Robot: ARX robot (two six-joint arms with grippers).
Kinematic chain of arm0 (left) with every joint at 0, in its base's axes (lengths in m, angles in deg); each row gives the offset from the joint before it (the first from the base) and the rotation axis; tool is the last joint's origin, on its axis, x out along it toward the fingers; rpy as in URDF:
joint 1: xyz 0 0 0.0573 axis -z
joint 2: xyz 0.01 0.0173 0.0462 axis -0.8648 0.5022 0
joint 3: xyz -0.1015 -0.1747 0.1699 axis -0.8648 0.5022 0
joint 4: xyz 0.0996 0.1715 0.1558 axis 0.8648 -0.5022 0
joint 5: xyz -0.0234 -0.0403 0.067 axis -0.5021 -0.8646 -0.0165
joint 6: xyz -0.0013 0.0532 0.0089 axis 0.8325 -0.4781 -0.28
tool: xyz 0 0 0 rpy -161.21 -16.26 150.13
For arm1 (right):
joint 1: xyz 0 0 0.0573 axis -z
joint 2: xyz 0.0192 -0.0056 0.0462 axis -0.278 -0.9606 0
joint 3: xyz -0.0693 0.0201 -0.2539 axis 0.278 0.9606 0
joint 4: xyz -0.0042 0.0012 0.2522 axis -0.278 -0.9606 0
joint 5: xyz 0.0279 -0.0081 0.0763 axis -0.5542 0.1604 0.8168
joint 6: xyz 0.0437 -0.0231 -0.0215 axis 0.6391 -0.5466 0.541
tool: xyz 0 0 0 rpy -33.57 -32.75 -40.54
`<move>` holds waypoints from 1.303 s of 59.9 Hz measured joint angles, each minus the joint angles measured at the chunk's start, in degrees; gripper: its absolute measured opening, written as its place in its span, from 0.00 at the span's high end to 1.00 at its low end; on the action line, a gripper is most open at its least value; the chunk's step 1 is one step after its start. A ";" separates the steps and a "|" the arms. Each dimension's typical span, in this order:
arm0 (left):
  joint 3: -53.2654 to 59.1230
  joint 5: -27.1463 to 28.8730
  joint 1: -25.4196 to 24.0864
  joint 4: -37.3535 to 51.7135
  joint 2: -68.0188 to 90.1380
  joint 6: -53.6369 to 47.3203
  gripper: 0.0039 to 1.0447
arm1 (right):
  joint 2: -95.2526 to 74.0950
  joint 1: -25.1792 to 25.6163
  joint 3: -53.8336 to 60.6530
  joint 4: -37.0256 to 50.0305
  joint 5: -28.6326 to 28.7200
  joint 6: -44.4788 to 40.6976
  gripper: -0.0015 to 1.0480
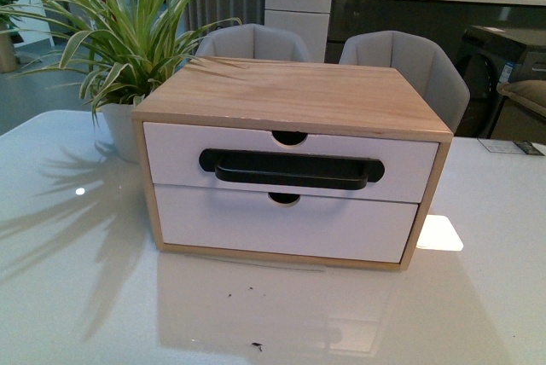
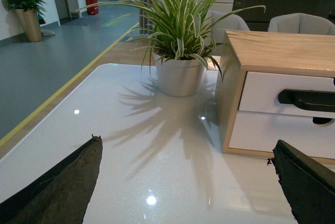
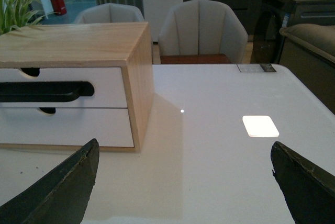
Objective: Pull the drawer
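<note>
**Inspector:** Zero progress, or has any been recorded?

**Assessor:** None is seen. The drawer (image 1: 247, 141), in the upper slot of the cabinet (image 1: 290, 92) on the tabletop (image 1: 77, 297), is fully shut, and its handle (image 1: 291, 170) is ungripped. The whole pull is judged outstanding.

**Inspector:** End effectors?

**Assessor:** The left end effector (image 2: 187, 145) and right end effector (image 3: 184, 148) are spread wide and empty. Both are held short of the cabinet front, off its left and right corners.
</note>
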 joint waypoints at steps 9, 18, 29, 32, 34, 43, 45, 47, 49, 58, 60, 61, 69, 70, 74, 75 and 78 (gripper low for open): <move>0.00 0.00 0.00 0.00 0.00 0.00 0.07 | 0.00 0.00 0.00 0.00 0.00 0.00 0.09; 0.00 0.00 0.00 0.00 0.00 0.00 0.07 | 0.00 0.00 0.00 0.00 0.00 0.00 0.09; 0.00 0.00 0.00 0.00 0.00 0.00 0.07 | 0.00 0.00 0.00 0.00 0.00 0.00 0.09; 0.00 0.00 0.00 0.00 0.00 0.00 0.07 | 0.00 0.00 0.00 0.00 0.00 0.00 0.09; 0.00 0.00 0.00 0.00 0.00 0.00 0.07 | 0.00 0.00 0.00 0.00 0.00 0.00 0.09; 0.00 0.00 0.00 0.00 0.00 0.00 0.07 | 0.00 0.00 0.00 0.00 0.00 0.00 0.09; 0.00 0.00 0.00 0.00 0.00 0.00 0.07 | 0.00 0.00 0.00 0.00 0.00 0.00 0.09; 0.00 0.00 0.00 0.00 0.00 0.00 0.07 | 0.00 0.00 0.00 0.00 0.00 0.00 0.09; 0.00 0.00 0.00 0.00 0.00 0.00 0.07 | 0.00 0.00 0.00 0.00 0.00 0.00 0.09; 0.00 0.24 0.13 -0.02 0.04 -0.04 0.07 | 0.00 0.00 0.00 -0.02 0.00 0.02 0.09; -0.02 4.44 1.29 -0.02 0.57 -0.79 0.07 | -0.87 -0.09 -0.55 -1.88 0.02 0.04 0.09; -0.02 6.95 2.36 0.22 1.29 -0.85 0.07 | -2.01 -0.22 -1.42 -4.13 0.11 0.04 0.09; -0.66 6.60 6.51 11.32 14.78 -1.88 0.07 | -16.20 -0.28 -6.05 -3.61 5.01 -1.62 0.09; -1.14 5.33 6.95 13.53 17.57 -2.29 0.07 | -18.21 -0.11 -7.04 -2.89 6.19 -2.45 0.09; -3.08 0.87 8.20 20.44 26.45 -4.20 0.07 | -24.65 0.13 -10.49 -0.90 8.63 -4.83 0.09; -4.00 -0.87 8.44 22.49 29.29 -5.07 0.07 | -26.82 0.13 -11.80 -0.76 9.27 -5.66 0.09; -6.84 -5.22 9.22 27.56 36.72 -7.93 0.07 | -32.00 -0.11 -14.95 -0.90 11.28 -7.82 0.09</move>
